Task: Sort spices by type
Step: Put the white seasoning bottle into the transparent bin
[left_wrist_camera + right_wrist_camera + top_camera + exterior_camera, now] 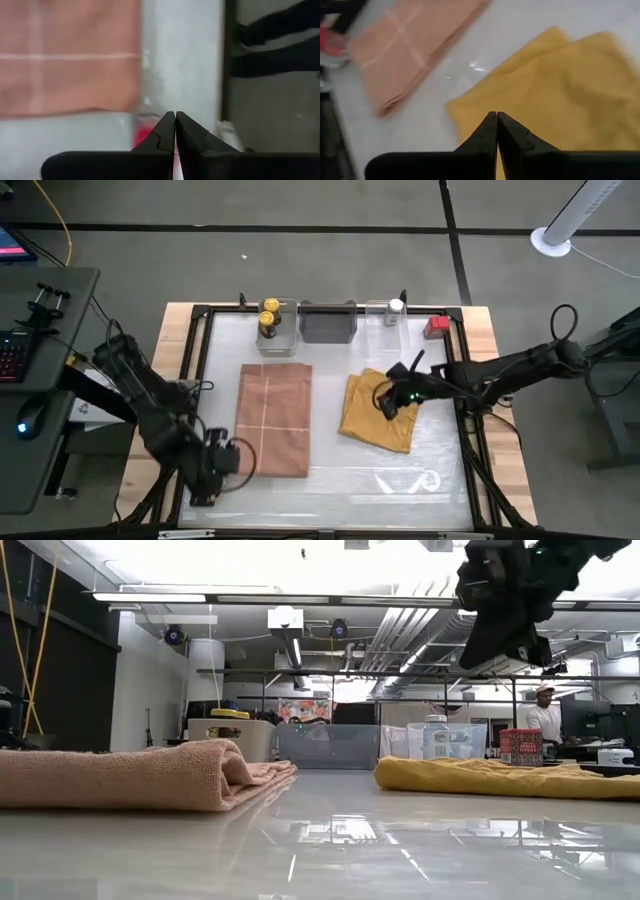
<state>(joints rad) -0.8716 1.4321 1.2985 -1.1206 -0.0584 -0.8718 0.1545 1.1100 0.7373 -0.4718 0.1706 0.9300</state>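
Looking down from the high camera, I have the left gripper [236, 457] moving well above the table near its front-left corner, just beside the near end of the folded pink cloth [274, 418]; my left wrist camera shows its two dark fingers [167, 132] pressed together with nothing between them, and a blurred red patch on the surface just past the tips that I cannot identify. My right gripper [385, 402] hangs above the mustard cloth [380, 412], raised clear of it as the low camera shows the arm up high; through the right wrist camera its fingers [490, 132] are also closed tight and empty, pointing at the yellow fabric's near edge. The spices sit well away from both grippers, along the far edge of the table. I see the yellow-lidded dark jars [269, 315] at the far left, standing in or against a clear bin [275, 336]; whether there are one or two I make out two lids, one behind the other. A grey bin [327, 322] stands in the middle of that row. A clear white-topped shaker [396, 308] stands at a clear bin to its right, and a red boxy tin [436, 327] rests at the far-right corner. From the low camera, a person [545, 715] is visible in the room beyond the table.
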